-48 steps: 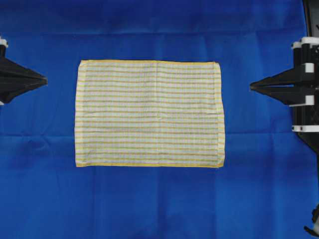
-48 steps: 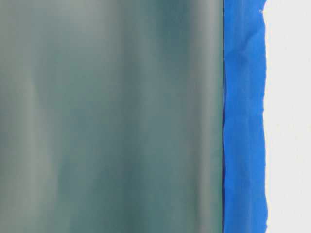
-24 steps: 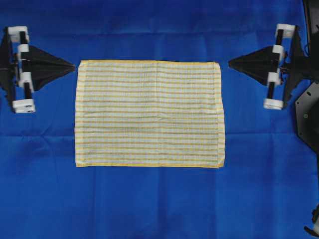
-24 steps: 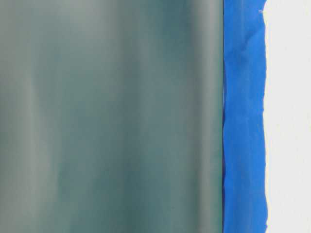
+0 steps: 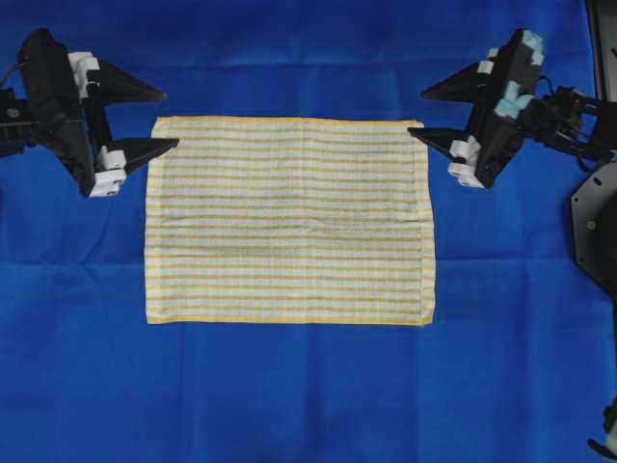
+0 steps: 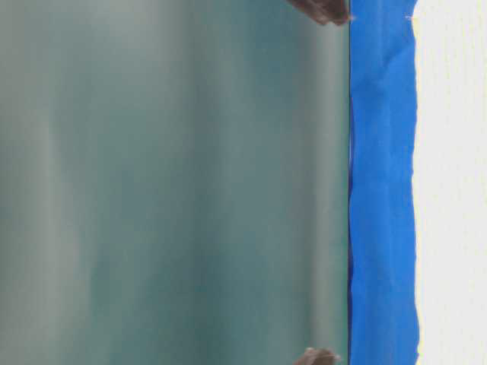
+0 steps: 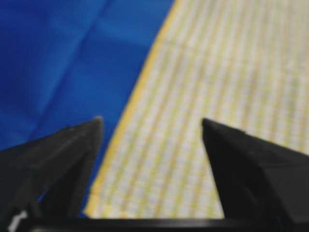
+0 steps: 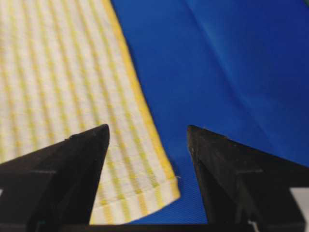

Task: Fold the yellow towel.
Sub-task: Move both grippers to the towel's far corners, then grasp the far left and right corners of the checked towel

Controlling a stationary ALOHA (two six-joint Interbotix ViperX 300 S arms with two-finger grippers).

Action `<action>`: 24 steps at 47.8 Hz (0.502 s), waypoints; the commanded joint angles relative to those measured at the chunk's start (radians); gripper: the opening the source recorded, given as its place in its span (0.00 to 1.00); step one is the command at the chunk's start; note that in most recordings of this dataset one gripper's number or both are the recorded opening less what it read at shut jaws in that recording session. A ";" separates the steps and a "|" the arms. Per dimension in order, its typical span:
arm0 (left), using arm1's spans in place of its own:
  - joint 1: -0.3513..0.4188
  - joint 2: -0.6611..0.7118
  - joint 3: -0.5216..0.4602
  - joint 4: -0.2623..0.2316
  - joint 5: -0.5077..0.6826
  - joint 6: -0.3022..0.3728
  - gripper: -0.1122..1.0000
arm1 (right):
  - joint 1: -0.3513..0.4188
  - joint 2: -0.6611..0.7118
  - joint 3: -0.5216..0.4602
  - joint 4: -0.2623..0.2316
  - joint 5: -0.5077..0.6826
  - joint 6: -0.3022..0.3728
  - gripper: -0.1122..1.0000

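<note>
The yellow towel lies flat on the cloth.

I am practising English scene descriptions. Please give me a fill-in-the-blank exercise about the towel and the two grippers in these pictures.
1. The yellow towel lies ____ on the blue cloth, with no fold.
2. The fingers of both the left gripper and the right gripper stand ____.
3. Both grippers are at the towel's ____ corners in the overhead view.
4. Neither gripper ____ the towel yet.

Missing words: flat; open; top; holds
</note>
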 commanded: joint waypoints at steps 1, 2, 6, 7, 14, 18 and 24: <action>0.021 0.054 -0.017 0.000 -0.040 0.000 0.77 | -0.014 0.048 -0.023 0.009 -0.032 0.000 0.69; 0.026 0.069 -0.017 0.000 -0.046 0.000 0.77 | -0.015 0.058 -0.025 0.009 -0.037 0.002 0.69; 0.044 0.127 -0.020 0.000 -0.071 0.002 0.77 | -0.021 0.097 -0.029 0.014 -0.051 0.000 0.69; 0.049 0.140 -0.020 -0.002 -0.075 0.002 0.77 | -0.023 0.106 -0.031 0.015 -0.055 0.002 0.70; 0.075 0.229 -0.021 0.000 -0.117 0.002 0.76 | -0.034 0.167 -0.031 0.032 -0.084 0.000 0.70; 0.087 0.279 -0.025 0.000 -0.140 0.000 0.75 | -0.034 0.199 -0.032 0.038 -0.106 0.000 0.70; 0.106 0.330 -0.034 -0.002 -0.153 0.000 0.74 | -0.034 0.250 -0.032 0.058 -0.114 0.000 0.69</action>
